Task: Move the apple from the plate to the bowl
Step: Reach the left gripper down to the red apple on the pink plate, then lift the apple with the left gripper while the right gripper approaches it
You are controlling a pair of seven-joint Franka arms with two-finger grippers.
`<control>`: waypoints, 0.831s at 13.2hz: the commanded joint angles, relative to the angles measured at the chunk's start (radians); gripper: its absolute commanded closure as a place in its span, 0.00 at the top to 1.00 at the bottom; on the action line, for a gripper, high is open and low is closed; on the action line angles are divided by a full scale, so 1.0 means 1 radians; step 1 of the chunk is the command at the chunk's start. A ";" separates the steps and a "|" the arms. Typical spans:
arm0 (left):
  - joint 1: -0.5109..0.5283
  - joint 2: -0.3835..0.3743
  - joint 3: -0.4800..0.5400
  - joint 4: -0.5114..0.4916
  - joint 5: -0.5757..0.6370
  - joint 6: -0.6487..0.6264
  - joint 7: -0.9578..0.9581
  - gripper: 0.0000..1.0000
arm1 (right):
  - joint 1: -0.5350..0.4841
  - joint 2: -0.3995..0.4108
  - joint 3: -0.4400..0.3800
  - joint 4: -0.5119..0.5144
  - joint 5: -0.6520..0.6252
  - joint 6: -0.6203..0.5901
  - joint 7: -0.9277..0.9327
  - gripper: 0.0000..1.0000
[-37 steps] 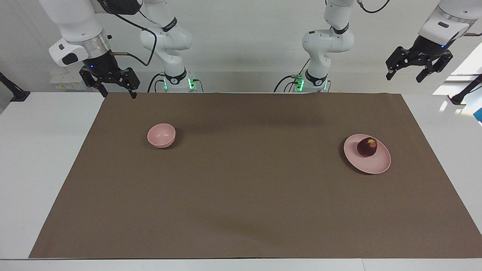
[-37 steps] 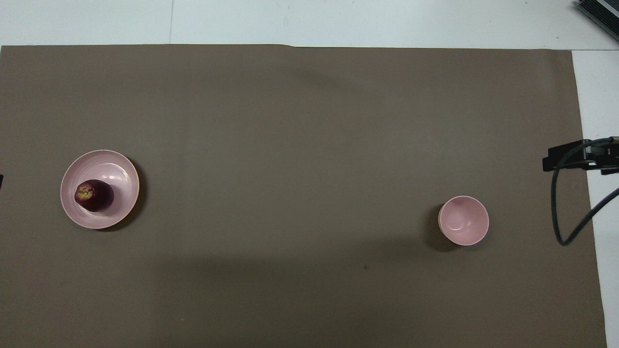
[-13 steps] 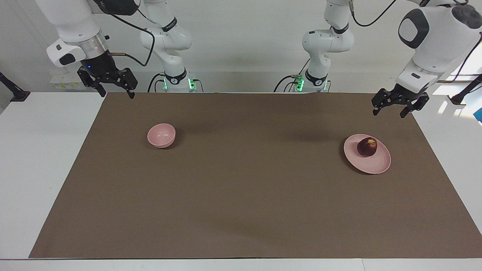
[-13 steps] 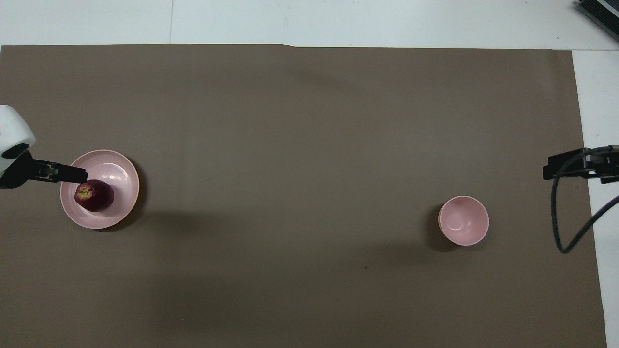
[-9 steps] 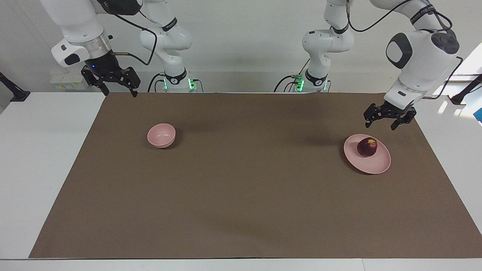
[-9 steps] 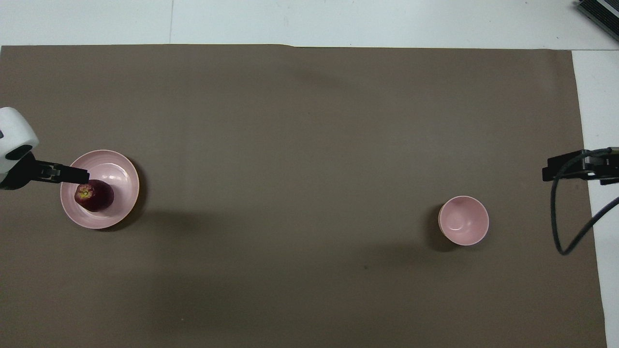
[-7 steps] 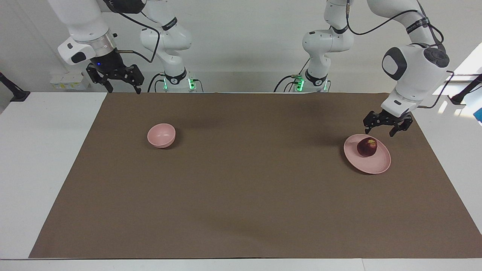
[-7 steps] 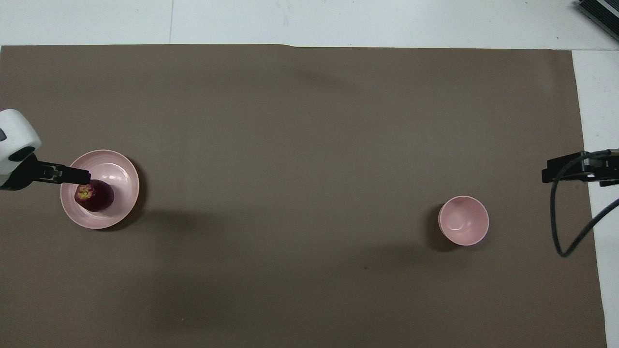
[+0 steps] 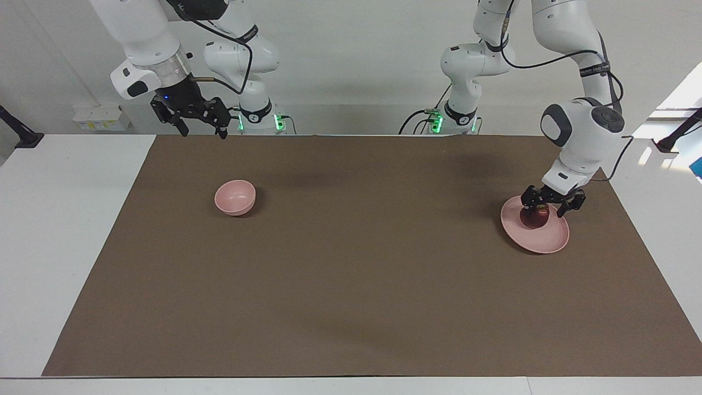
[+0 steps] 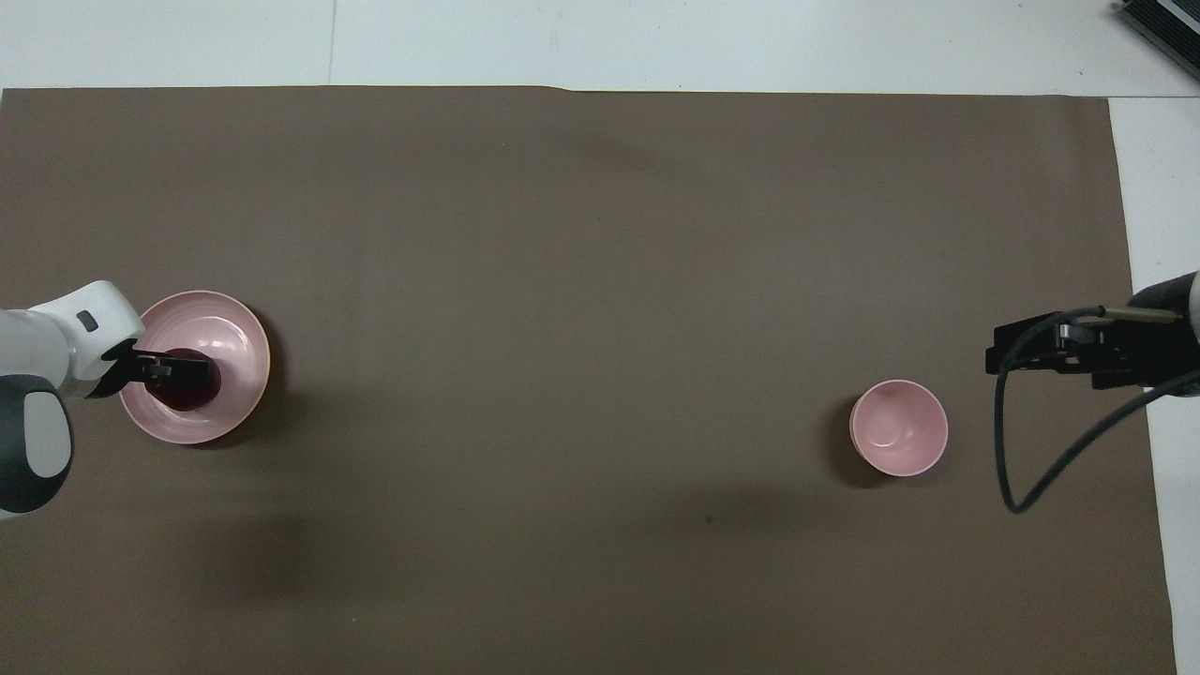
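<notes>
The dark red apple (image 9: 535,219) sits on the pale pink plate (image 9: 543,240) toward the left arm's end of the table. My left gripper (image 9: 545,206) is down over the apple, open, with a finger on either side of it. I cannot tell whether the fingers touch it. In the overhead view the left gripper (image 10: 180,367) covers part of the apple (image 10: 194,392) on the plate (image 10: 236,336). The small pink bowl (image 9: 235,197) (image 10: 898,427) stands empty toward the right arm's end. My right gripper (image 9: 199,131) (image 10: 1017,352) is open and empty, up in the air.
A brown mat (image 9: 351,263) covers most of the white table (image 9: 60,219). A black cable (image 10: 1059,441) hangs from the right arm near the bowl. A dark object (image 10: 1162,26) lies at the table's corner farthest from the robots, at the right arm's end.
My left gripper has come down from high at the table's end onto the apple on the plate. My right gripper has drifted a little toward the bowl. Apple, plate and bowl have not moved.
</notes>
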 commanded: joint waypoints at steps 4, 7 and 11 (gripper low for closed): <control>0.004 -0.017 -0.006 -0.013 0.008 0.013 0.010 0.11 | 0.071 0.077 0.001 -0.007 0.109 0.079 0.213 1.00; 0.000 -0.084 -0.008 -0.009 0.006 -0.013 -0.039 0.00 | 0.128 0.117 0.001 -0.007 0.173 0.118 0.346 1.00; -0.055 -0.160 -0.017 0.061 -0.059 -0.163 -0.096 0.00 | 0.184 0.177 0.002 -0.007 0.274 0.185 0.517 1.00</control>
